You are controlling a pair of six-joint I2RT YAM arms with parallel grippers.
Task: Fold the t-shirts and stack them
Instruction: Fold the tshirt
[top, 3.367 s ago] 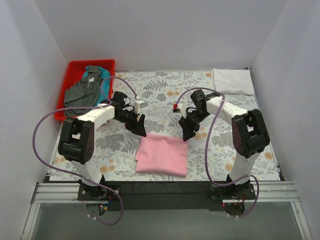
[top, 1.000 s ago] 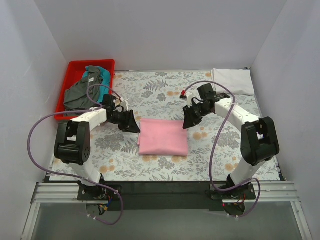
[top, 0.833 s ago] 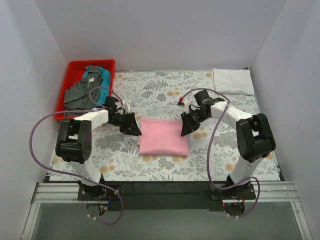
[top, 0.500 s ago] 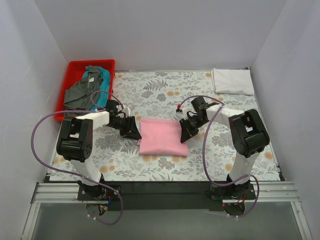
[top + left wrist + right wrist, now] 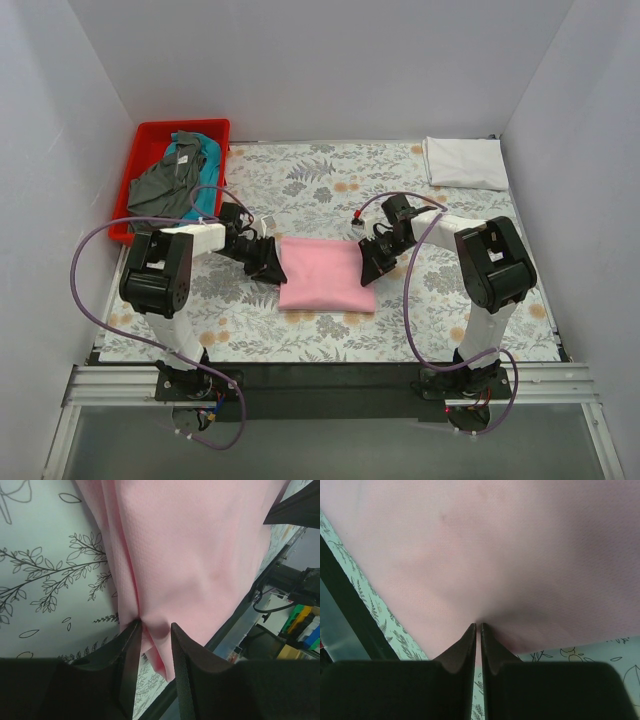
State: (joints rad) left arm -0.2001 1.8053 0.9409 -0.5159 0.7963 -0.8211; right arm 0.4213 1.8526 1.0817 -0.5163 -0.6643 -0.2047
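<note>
Top view: pink t-shirt (image 5: 327, 273) lies at the table's centre, folded into a soft, flat rectangle with rounded corners, on the floral grey-and-orange tablecloth (image 5: 330, 185). Left gripper (image 5: 270, 262) sits low at the shirt's 9 o'clock edge and right gripper (image 5: 372, 265) at its 3 o'clock edge, both touching cloth. Left wrist view: the two dark, tapered fingers (image 5: 131, 647) stand with a narrow gap and a bunched ridge of fine-knit pink fabric (image 5: 200, 555) lying between the still-open tips; creases run from that ridge up along the folded edge, and leaf-print cloth shows at 9 o'clock. Right wrist view: the fingers (image 5: 465, 647) are drawn almost together, nipping the shirt's hem, with the matte pink weave (image 5: 495, 545) puckering toward the tips and filling most of the view. White t-shirt (image 5: 464, 163) rests at the table's 1 o'clock corner, a neat folded oblong, well apart from the pink one. At 10 o'clock the red bin (image 5: 150, 135), rigid plastic with a raised rim, holds a crumpled dark grey t-shirt (image 5: 165, 185) heaped over a teal t-shirt (image 5: 183, 155), only part of which shows.
</note>
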